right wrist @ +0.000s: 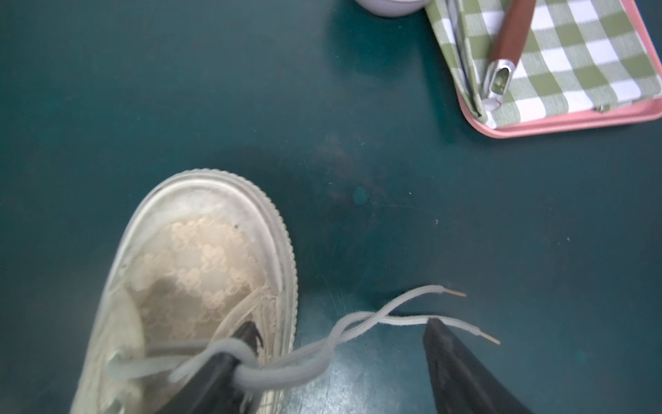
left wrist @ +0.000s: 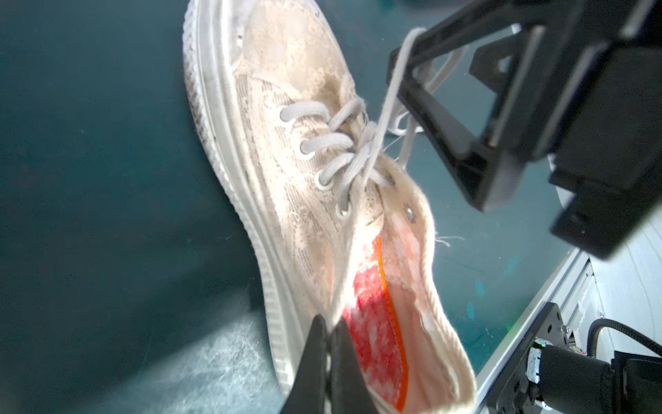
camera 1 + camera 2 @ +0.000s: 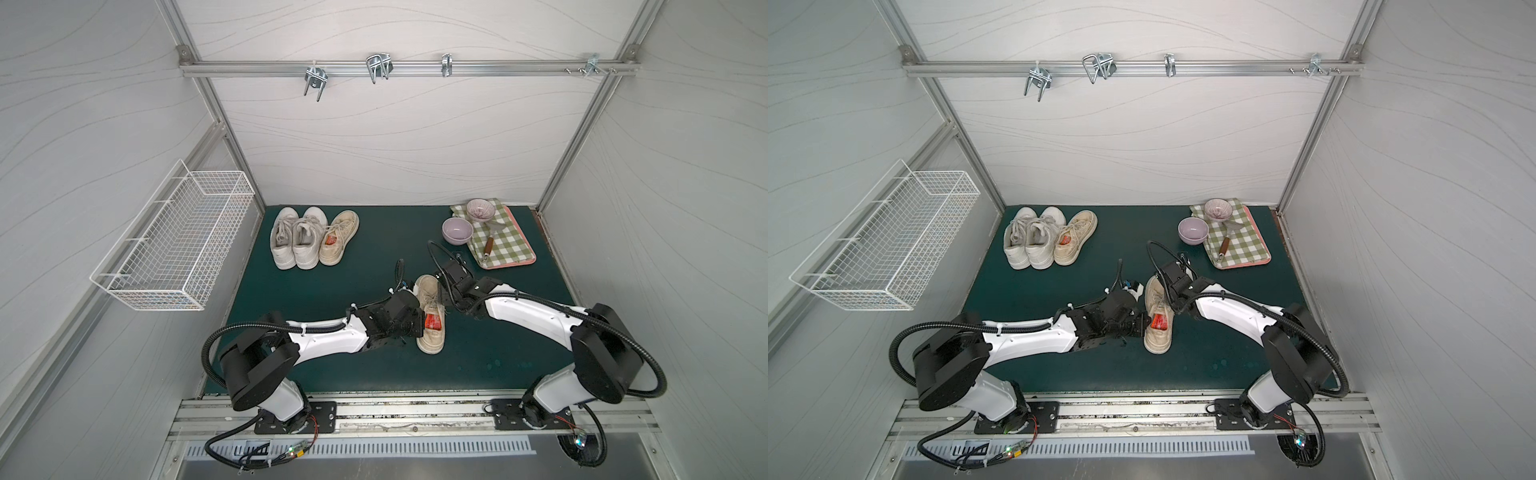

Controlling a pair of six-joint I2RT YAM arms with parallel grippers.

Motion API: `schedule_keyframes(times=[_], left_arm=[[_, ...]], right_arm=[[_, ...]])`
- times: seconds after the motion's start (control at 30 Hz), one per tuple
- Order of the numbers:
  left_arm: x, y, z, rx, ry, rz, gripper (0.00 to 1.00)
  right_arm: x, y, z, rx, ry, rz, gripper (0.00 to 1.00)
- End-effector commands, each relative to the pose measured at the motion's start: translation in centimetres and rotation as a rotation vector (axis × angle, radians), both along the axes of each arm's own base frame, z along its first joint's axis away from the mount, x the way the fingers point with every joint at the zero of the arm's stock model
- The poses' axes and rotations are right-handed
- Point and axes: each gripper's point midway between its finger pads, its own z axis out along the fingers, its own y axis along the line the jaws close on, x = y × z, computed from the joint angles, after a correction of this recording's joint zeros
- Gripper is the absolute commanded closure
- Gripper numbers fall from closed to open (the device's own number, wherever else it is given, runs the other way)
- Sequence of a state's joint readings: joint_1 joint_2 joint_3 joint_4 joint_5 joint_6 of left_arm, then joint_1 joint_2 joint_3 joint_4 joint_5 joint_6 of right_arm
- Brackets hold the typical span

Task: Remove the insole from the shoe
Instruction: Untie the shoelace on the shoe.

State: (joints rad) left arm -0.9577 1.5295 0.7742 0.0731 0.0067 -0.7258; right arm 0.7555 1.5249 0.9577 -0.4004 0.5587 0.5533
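My left gripper [image 2: 327,324] pinches the shoe [image 2: 286,107] collar, right gripper [image 1: 340,326] gapes at the laces [image 1: 304,362]; the insole [image 2: 372,322], just beside the left fingers [image 2: 311,362], looks light, floppy, so I'd pinch its orange edge.

Both arms [image 3: 536,316] wear white shells [image 3: 328,343], black joints [image 3: 259,365] and ribbed black cables [image 3: 205,349].

Both arms reach in from their bases toward the middle of the bench, forearms low and angled at each other. The left arm [image 3: 328,334] ends in the left end effector [image 2: 327,324], its two fingers pressed together. The right arm [image 3: 536,311] bends down at the wrist, and the right end effector [image 1: 340,328] stands with its fingers spread wide apart.
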Motion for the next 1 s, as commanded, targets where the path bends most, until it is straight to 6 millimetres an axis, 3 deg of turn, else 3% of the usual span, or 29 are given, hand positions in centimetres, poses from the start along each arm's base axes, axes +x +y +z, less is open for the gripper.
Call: schedule_keyframes(times=[0.0,0.1,0.23,0.4,0.47,0.6,0.97], left_arm=[[-0.3,-0.4,1.6,-0.039,-0.027,-0.02,1.0],[-0.3,-0.5,1.7,-0.041,-0.03,-0.021,1.0],[-0.3,-0.6,1.8,-0.046,-0.033,-0.026,1.0],[-0.4,-0.6,2.0,-0.055,-0.039,-0.027,1.0],[-0.4,-0.6,2.0,-0.06,-0.037,-0.031,1.0],[-0.5,-0.7,1.9,-0.065,-0.034,-0.038,1.0],[-0.6,-0.5,1.9,-0.069,-0.038,-0.036,1.0]], right_arm=[[2.1,-1.2,1.5,0.02,-0.062,-0.09,0.18],[1.7,1.2,1.1,0.14,-0.04,0.007,0.15],[-0.5,4.4,-0.9,0.241,0.021,0.102,0.11],[-2.1,4.2,-4.5,0.196,0.096,0.045,0.09],[-2.0,4.1,-4.7,0.213,0.087,0.025,0.07],[-0.5,4.2,-3.4,0.303,0.025,-0.002,0.04],[4.0,1.8,2.2,0.413,-0.225,-0.111,0.01]])
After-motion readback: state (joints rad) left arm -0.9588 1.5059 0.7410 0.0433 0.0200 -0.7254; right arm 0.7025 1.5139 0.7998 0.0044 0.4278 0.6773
